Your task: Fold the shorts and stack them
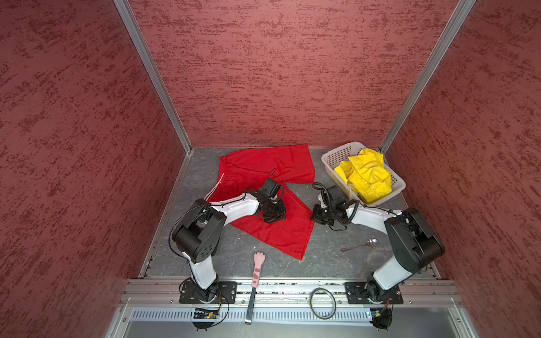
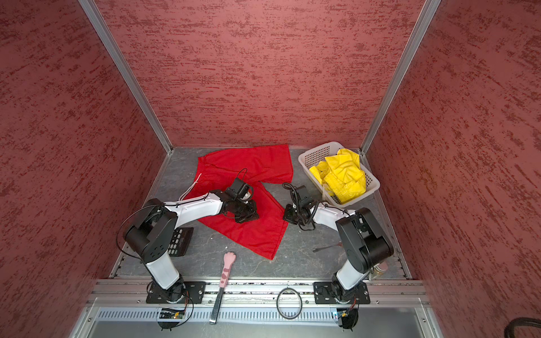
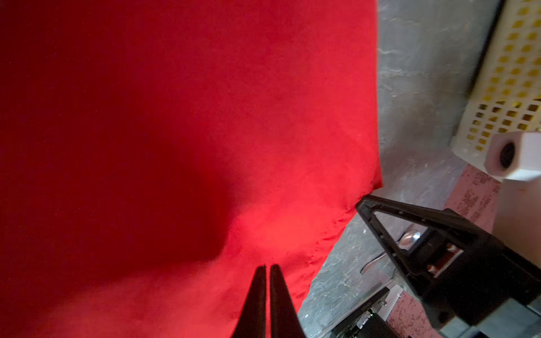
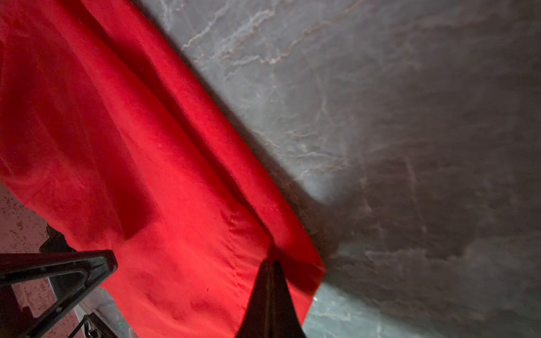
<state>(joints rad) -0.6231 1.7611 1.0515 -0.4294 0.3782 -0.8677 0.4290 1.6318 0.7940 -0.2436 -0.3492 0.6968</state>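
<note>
Red shorts [image 1: 265, 175] spread flat on the grey bench [image 1: 328, 263], mid-bench toward the far edge. Waistband faces the left side and a whitish drawstring [image 1: 216, 187] trails off it. One leg runs along the far edge, the other angles toward the near edge.

Left gripper [image 3: 268, 267]: fingers drawn together to a thin slit, tips down on the near leg's cloth. Cannot tell whether any cloth is nipped between them.

Right gripper [image 4: 270, 262]: fingers fully together on the hem corner of that same leg, creases running into the tips, so cloth is pinched.

Yellow shorts [image 1: 367, 175] lie crumpled in the white perforated basket [image 1: 336, 155] at the far right corner.

Metal spoon [image 1: 359, 245] toward the right edge. Pink cat-paw-handled tool [image 1: 257, 270] over the near edge. Black calculator [image 2: 181, 241] near the left edge.
</note>
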